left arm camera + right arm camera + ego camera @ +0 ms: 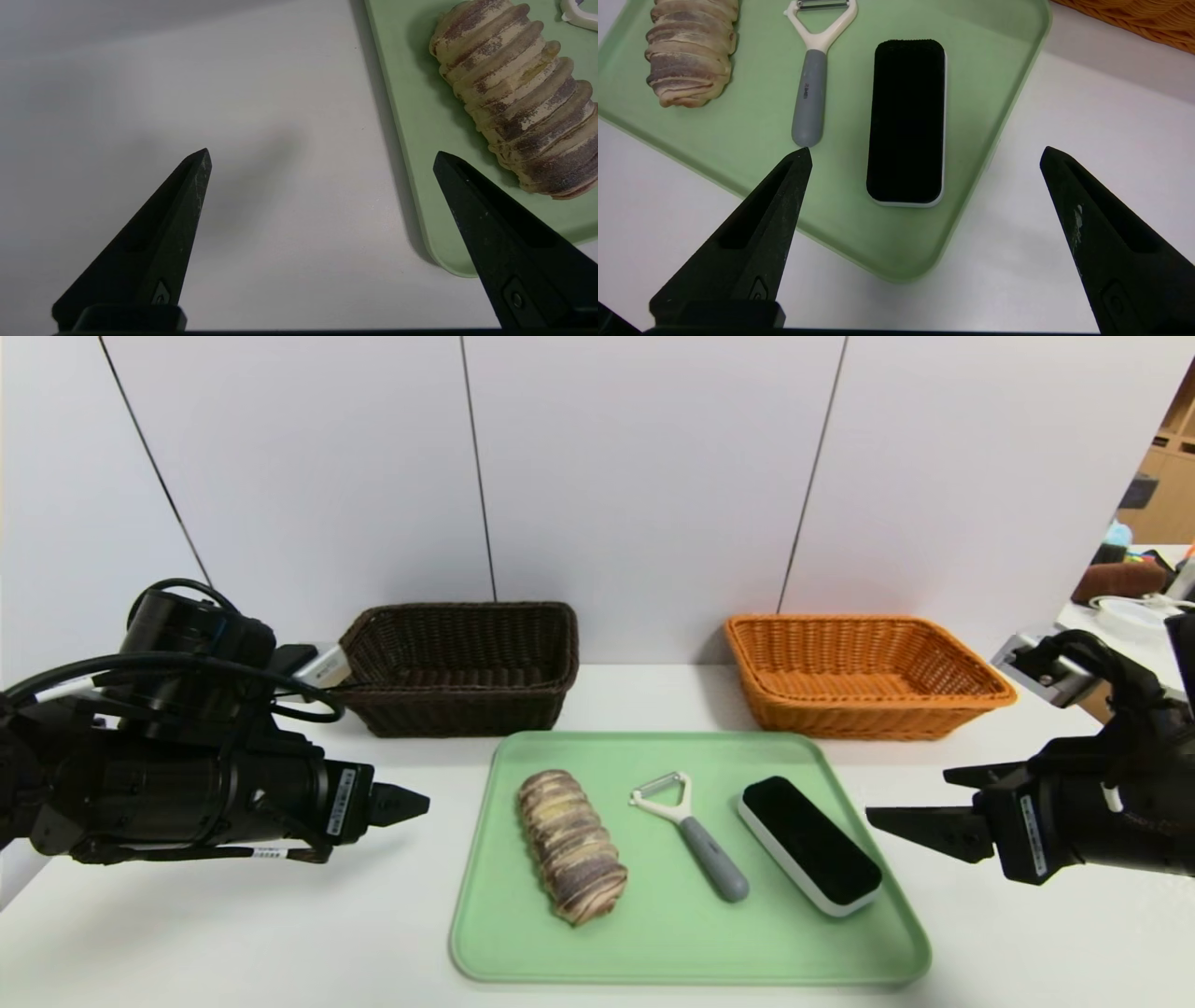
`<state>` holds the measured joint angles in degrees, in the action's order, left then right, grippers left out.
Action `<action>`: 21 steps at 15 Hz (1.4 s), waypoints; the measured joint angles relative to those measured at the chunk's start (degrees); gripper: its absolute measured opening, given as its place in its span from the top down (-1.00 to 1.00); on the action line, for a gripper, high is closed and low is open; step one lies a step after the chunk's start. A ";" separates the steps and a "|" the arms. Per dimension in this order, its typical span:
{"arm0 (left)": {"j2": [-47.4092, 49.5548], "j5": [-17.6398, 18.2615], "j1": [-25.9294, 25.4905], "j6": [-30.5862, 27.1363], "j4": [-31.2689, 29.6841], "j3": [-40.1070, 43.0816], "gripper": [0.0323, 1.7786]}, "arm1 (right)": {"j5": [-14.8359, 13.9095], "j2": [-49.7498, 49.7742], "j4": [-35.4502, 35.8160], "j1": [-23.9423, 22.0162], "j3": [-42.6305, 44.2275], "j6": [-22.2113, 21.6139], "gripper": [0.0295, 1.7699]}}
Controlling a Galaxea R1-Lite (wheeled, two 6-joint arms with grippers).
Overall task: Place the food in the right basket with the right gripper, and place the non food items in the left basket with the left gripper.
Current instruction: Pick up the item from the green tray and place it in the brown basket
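Green tray (845, 947) on white table (280, 933), holding roll (569, 845), peeler (689, 831) with unreadable handle print, brush (808, 845), dark basket (462, 665) and orange basket (864, 674) behind, left gripper (322, 156) and right gripper (924, 151) both spread wide, empty, flanking the tray.

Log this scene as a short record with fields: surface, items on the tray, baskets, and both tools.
surface: white table carrying a flat pale green plastic tray
tray items, robot's left to right: marbled brown ridged loaf-like roll; white Y-head peeler with grey handle; oblong white-cased brush with black pad
left basket: dark brown woven wicker basket, behind the tray, nothing visible inside
right basket: orange woven wicker basket, behind the tray, nothing visible inside
left tool: open, holding nothing, beside the tray's left edge
right tool: open, holding nothing, by the tray's right edge
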<state>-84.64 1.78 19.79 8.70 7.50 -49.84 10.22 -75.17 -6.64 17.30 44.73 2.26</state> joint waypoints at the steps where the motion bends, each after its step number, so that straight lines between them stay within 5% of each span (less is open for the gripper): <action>1: 0.13 -0.07 0.02 0.02 0.13 0.17 -0.90 | 0.00 -0.71 -0.05 0.04 0.30 -0.02 -0.91; 8: 1.79 -0.29 0.09 -0.11 0.29 1.22 -0.90 | -0.51 -6.50 -0.22 1.77 2.71 -1.82 -0.91; 14: 4.77 -0.29 0.09 -0.52 1.62 2.68 -0.90 | -10.24 -12.07 -0.27 8.58 4.80 -2.91 -0.91; 21: 6.96 -0.29 0.13 -0.55 3.17 3.84 -0.90 | -13.82 -16.31 -0.77 9.63 6.62 -8.07 -0.91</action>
<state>-77.68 1.49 19.92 8.16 10.67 -46.00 -3.61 -91.48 -7.41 26.93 51.35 -5.81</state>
